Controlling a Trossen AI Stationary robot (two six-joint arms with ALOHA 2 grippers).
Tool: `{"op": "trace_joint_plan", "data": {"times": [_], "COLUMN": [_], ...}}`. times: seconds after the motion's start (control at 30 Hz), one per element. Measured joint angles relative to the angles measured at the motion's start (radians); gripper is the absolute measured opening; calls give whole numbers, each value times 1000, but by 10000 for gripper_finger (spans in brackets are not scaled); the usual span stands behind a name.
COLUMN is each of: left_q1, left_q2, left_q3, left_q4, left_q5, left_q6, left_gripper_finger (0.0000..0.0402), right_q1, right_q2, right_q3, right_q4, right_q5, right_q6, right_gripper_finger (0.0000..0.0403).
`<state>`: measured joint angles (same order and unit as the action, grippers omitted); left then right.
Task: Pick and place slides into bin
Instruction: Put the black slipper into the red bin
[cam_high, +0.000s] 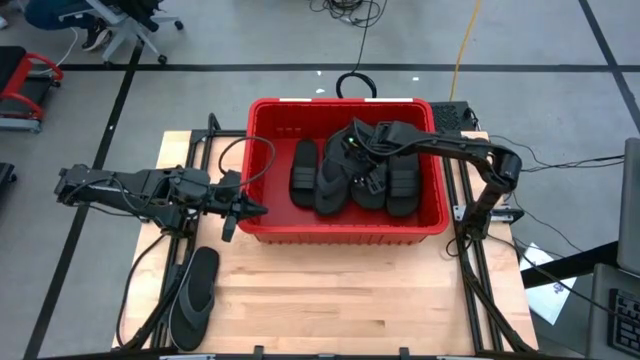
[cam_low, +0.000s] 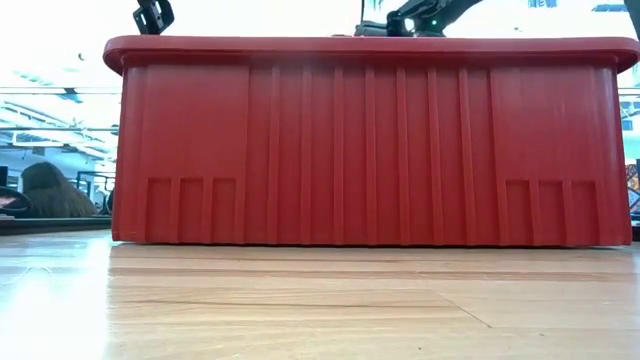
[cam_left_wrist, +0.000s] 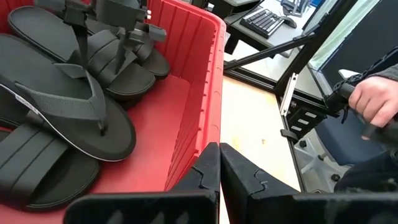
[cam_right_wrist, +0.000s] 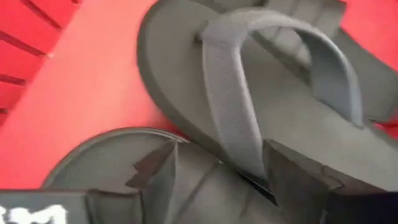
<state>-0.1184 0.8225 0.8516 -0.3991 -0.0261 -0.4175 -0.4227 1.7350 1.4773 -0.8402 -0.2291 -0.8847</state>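
Observation:
The red bin (cam_high: 340, 104) stands at the table's far middle, and its near wall (cam_low: 370, 150) fills the low view. Several black slides lie side by side on its floor, among them a band slide (cam_high: 304, 172) and a thong slide (cam_high: 330, 186). My right gripper (cam_high: 358, 150) reaches down into the bin and stands open (cam_right_wrist: 224, 177) over the thong slide (cam_right_wrist: 261, 93), a finger on each side of one strap arm. My left gripper (cam_high: 243, 207) hovers shut (cam_left_wrist: 219, 165) over the bin's near left corner. Another thong slide (cam_high: 195, 295) lies sole-down on the wood, near left. My right gripper comes at the thong slide's strap arm (cam_right_wrist: 230, 106) slanting down from above. Whether either finger touches the strap or the sole, I cannot tell. The slide lies partly on the neighbouring slides in the bin.
Bare wood (cam_high: 350, 290) stretches in front of the bin. A keyboard (cam_high: 455, 117) sits off the table's near right corner. Cables loop over the bin's left wall (cam_high: 262, 160). A person's hand (cam_left_wrist: 373, 102) shows past the table's right edge.

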Motion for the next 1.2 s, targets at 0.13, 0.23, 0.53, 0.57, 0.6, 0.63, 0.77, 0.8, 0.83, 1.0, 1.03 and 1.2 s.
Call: {"op": "trace_joint_plan", "data": {"times": [0.13, 0.23, 0.53, 0.57, 0.6, 0.63, 0.77, 0.8, 0.83, 1.0, 1.03, 1.2], "left_q1": [0, 0, -3, -6, -10, -13, -25, -28, -29, -30, -30, -30], "left_q2": [0, 0, 0, 0, 0, 0, 0, 0, 0, -1, 0, 0], "left_q3": [0, 0, 1, 3, 6, 10, 41, 53, 66, 109, 118, 164], "left_q4": [0, 0, -1, -1, -2, -2, -5, -10, -17, -34, -34, -46], "left_q5": [0, 0, 18, 30, 43, 55, 61, 59, 56, 14, 1, -85], "left_q6": [5, 15, 48, 64, 76, 79, 73, 80, 93, 177, 201, 343], "left_gripper_finger": [6, 6, 5, 5, 5, 5, 5, 5, 5, 5, 5, 5], "right_q1": [5, 6, 34, 41, 47, 53, 88, 96, 106, 159, 173, 262], "right_q2": [-23, -38, -177, -203, -230, -259, -368, -393, -415, -506, -520, -588], "right_q3": [0, 0, 0, 0, 0, 0, 1, 1, 1, -28, -40, -131], "right_q4": [33, 50, 202, 238, 274, 300, 379, 382, 380, 374, 380, 459], "right_q5": [24, 44, -6, -28, -53, -77, -158, -172, -186, -277, -288, -296], "right_q6": [6, 13, 357, 417, 476, 533, 664, 681, 693, 722, 732, 785], "right_gripper_finger": [249, 259, 209, 196, 181, 164, 83, 60, 36, 15, 15, 2]}}
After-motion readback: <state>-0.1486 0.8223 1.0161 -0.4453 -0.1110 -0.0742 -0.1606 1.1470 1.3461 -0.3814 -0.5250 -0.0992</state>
